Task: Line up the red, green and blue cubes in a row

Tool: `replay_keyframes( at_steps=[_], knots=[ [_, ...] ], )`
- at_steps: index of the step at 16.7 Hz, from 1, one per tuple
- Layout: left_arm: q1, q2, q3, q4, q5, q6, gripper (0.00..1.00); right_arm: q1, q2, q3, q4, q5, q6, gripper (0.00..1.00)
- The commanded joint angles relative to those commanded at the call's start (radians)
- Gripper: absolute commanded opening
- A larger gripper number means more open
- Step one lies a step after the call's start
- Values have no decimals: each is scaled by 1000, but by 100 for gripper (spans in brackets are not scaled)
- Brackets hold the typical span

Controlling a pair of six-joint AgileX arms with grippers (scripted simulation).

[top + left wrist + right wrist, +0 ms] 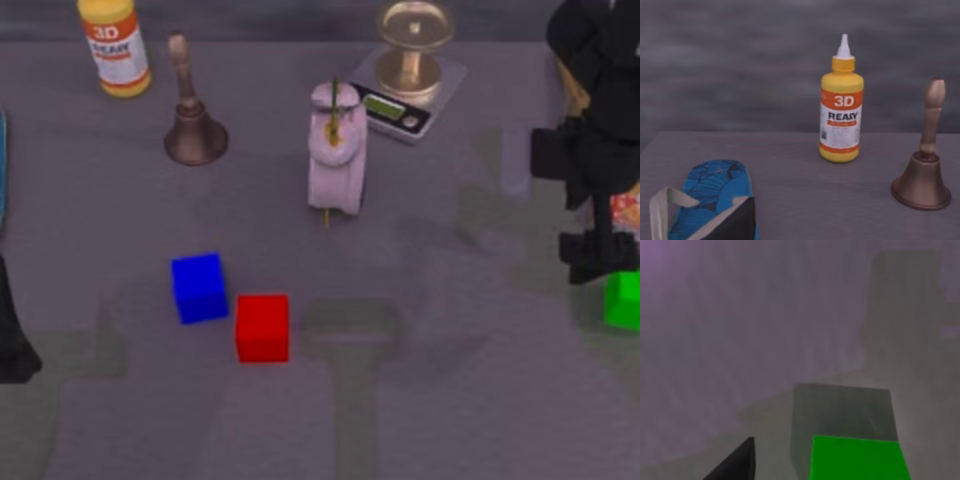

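Sitting side by side, blue cube (pixel 199 287) and red cube (pixel 263 327) wait; green cube (pixel 623 299) remains at three o'clock beneath my right fingers (pixel 598 262), grip state unclear.

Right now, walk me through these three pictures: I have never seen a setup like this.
Two robot arms work at a grey table. The overhead picture shows the right gripper above the green cube at the right edge; whether it grips is unclear. The left arm is parked at the left edge. The blue cube and red cube sit mid-table, near each other. Behind them are a glue bottle, a bell, a pink clock-like object and a scale. The other two pictures come from wrist cameras.
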State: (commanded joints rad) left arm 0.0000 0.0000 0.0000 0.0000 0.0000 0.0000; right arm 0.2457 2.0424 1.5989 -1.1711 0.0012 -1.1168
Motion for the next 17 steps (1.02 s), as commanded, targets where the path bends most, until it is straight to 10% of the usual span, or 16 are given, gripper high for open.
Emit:
replay_keyframes(
  at_steps=[6,17],
  knots=[
    [0,0,0,0,0,0,100,-173,-164,-238,116,0,-120,100],
    [0,0,0,0,0,0,100,-173,-86,-342,301,0,-118,100]
  ],
)
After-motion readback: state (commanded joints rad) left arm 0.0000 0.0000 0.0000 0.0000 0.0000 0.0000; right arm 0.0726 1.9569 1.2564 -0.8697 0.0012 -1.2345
